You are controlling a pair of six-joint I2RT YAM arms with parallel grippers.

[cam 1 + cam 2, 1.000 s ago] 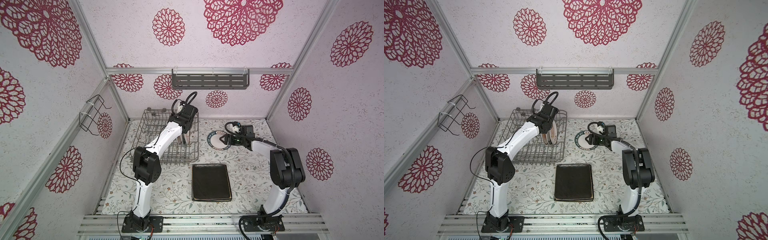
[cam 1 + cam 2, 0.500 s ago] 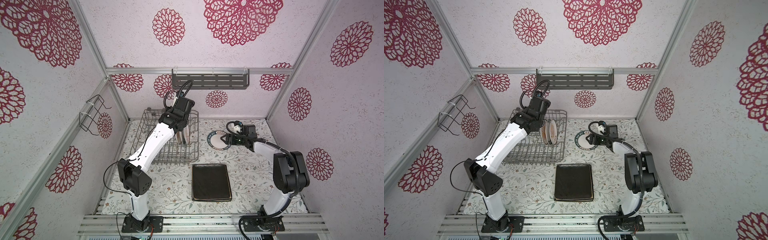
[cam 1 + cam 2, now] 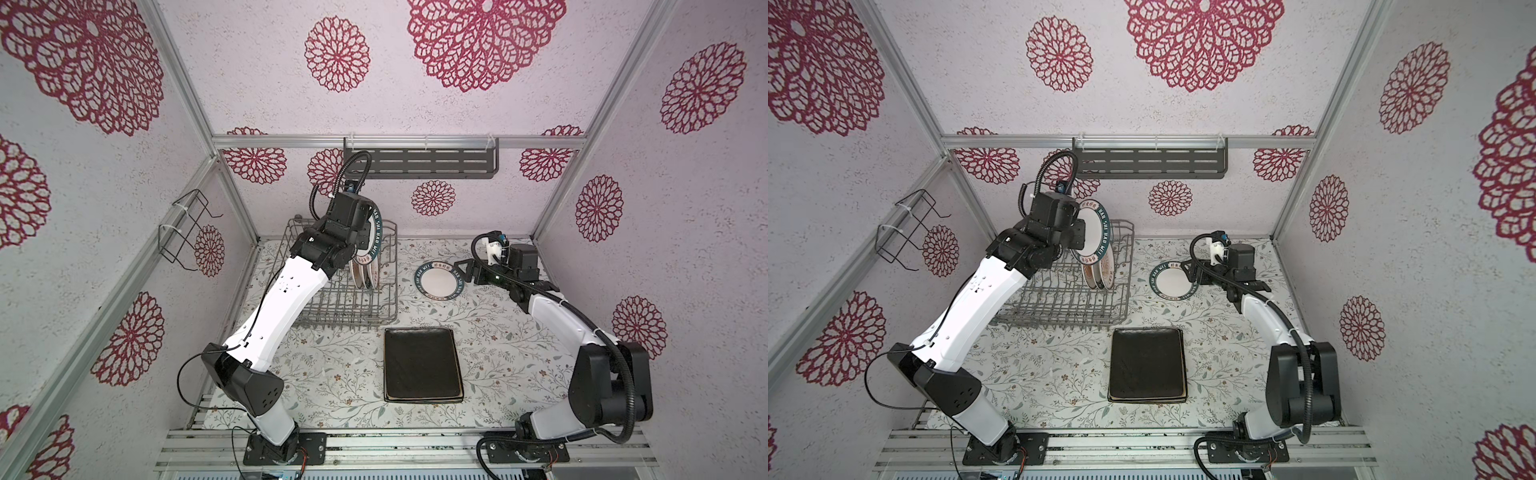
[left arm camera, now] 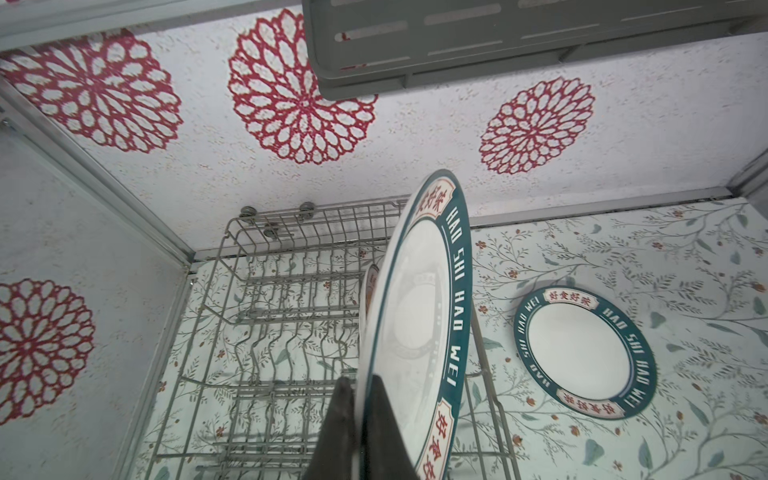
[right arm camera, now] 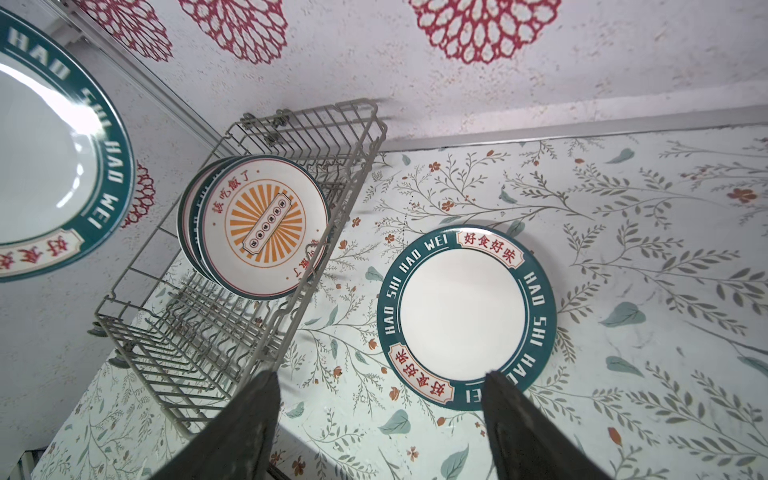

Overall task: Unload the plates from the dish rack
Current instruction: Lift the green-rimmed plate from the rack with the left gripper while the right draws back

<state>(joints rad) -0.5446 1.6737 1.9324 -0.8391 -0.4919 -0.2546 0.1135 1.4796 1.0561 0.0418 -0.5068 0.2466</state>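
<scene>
My left gripper (image 4: 359, 380) is shut on the rim of a round white plate with a dark-blue lettered rim (image 4: 419, 324), held upright above the dish rack (image 3: 345, 286) near its back right corner. A few more round plates (image 5: 262, 226) stand upright in the rack. Another blue-rimmed plate (image 3: 439, 283) lies flat on the table to the right of the rack. My right gripper (image 5: 380, 378) stands open well above the table, just to the right of that plate, nothing between its fingers. A dark brown rectangular plate (image 3: 422, 365) lies flat in front, on top of a stack.
A grey slotted shelf (image 3: 419, 162) hangs on the back wall just above the raised plate. A small black wire holder (image 3: 187, 228) is fixed to the left wall. Walls close the table in on three sides.
My left arm has lifted the blue-rimmed plate up out of the rack and drawn back toward its base. The right gripper has risen and drawn off a little to the right from the flat plate.
</scene>
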